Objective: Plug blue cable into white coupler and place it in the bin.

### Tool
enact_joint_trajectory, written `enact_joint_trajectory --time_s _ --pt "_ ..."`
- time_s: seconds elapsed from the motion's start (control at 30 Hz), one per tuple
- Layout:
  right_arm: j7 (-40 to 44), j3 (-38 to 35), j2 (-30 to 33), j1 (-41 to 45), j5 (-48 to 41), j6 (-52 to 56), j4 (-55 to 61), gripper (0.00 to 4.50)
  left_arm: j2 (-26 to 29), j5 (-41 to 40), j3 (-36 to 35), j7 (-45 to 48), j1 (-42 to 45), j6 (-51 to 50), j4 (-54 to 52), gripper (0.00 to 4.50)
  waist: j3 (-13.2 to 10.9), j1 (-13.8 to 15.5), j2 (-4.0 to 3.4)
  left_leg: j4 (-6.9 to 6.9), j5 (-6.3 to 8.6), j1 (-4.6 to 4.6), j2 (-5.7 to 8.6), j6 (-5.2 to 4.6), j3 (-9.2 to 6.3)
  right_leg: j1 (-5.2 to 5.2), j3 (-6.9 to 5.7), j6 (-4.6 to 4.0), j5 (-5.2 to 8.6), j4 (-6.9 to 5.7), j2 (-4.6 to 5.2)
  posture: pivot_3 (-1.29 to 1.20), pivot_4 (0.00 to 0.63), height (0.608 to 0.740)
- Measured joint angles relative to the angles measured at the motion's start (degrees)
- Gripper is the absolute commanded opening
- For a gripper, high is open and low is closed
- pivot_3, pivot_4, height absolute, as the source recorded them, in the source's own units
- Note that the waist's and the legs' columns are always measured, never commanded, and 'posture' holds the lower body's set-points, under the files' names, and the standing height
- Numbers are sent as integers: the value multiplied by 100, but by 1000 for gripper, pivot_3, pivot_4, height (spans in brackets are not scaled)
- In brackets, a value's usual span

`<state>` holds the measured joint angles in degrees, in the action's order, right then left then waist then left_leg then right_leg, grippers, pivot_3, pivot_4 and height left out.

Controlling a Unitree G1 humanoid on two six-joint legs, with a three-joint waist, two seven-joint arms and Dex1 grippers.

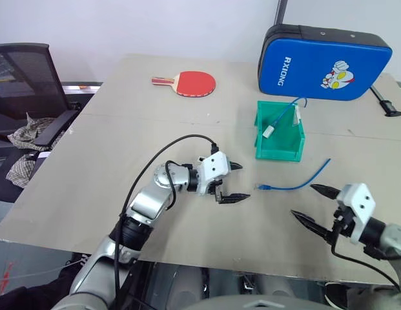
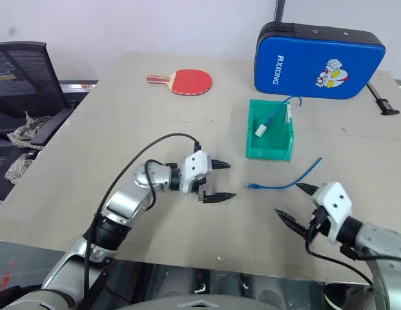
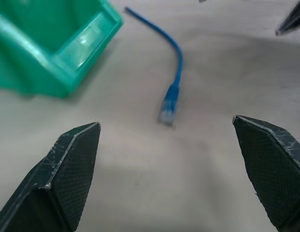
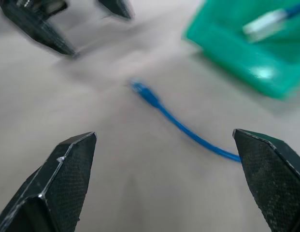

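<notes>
From the head, a second blue cable and white coupler [image 1: 269, 131] show inside the green bin [image 1: 279, 150]. The loose blue cable [image 1: 294, 183] lies on the bench [image 1: 110, 135] between both grippers, touching neither. Left gripper [image 1: 237, 183] and right gripper [image 1: 313, 205] are spread wide, empty.

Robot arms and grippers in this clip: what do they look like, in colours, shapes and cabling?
Each gripper, left gripper and right gripper, has two black, pointed, tapering fingers; the wrist views show their inner pads textured with a fine grid. Behind the fingers sits a white boxy housing. The left arm has silver-grey rounded metal segments with black joints, and a thick black cable arcs above it to the wrist.
</notes>
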<state>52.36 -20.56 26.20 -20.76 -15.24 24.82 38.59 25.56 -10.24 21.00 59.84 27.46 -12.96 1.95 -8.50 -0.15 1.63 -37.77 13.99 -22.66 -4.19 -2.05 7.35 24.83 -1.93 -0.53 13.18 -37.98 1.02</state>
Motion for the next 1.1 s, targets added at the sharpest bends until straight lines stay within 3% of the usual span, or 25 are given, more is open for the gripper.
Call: enact_joint_trajectory --time_s 0.23,0.37,0.4,0.47,0.57,0.7,0.73,0.97,1.03,1.1 --pt "-106 -449 -224 -1228 -279 -1190 368 4474 -448 246 272 157 569 -24 689 4500 1 30 -1 -1 0 -11 4 -1 -17 -4 -15 -1 2 7 -7 0 150 729" --pt "-180 -507 -213 -1611 -376 -1297 578 4474 -630 410 387 242 842 87 1087 4500 1 44 -1 -1 0 -10 4 -1 -22 -5 -18 -2 3 7 -5 0 150 729" --pt "-228 -511 -207 -1695 -377 -1293 653 4500 -687 462 417 250 899 124 1217 4104 1 51 -1 -1 0 -10 5 -1 -23 -5 -19 -2 3 7 -5 0 150 729" --pt "-337 -509 -175 -1835 -373 -1240 797 4500 -772 584 500 294 1009 224 1452 3773 1 58 -1 -2 1 -11 4 -1 -25 -4 -19 -3 3 7 -3 0 150 729" --pt "-437 -487 -103 -2042 -356 -1154 984 4500 -833 730 636 398 1124 353 1664 2469 0 75 -1 -1 1 -13 4 -1 -31 -4 -23 -5 4 7 -2 0 150 729" --pt "-595 -450 -60 -2220 -330 -1110 1040 4500 -933 924 743 533 1233 577 2005 393 0 88 0 -2 1 -20 5 -1 -37 -4 -29 -19 13 11 -1 0 150 729" --pt "-613 -450 -60 -2264 -328 -1113 1038 4500 -947 927 746 547 1239 608 2017 88 0 91 0 -2 1 -21 5 -1 -39 -4 -30 -20 14 11 -1 0 150 729" --pt "-992 -175 -121 -2133 -341 -928 975 4500 -939 963 729 845 1252 763 2050 88 -1 81 1 -2 1 -21 4 -1 -45 -4 -32 -22 14 11 3 0 150 729" --pt "-1211 13 -204 -1968 -583 -558 980 4500 -910 538 489 1085 1095 411 1825 88 0 75 0 -3 1 -22 0 -1 -52 -4 -33 -23 14 9 9 0 150 729" --pt "-1507 194 -319 -1739 -1275 104 984 4500 -856 -395 90 1423 984 -771 1290 88 -3 78 3 -4 0 -27 -3 -1 -62 -3 -41 -28 17 7 9 0 150 729"
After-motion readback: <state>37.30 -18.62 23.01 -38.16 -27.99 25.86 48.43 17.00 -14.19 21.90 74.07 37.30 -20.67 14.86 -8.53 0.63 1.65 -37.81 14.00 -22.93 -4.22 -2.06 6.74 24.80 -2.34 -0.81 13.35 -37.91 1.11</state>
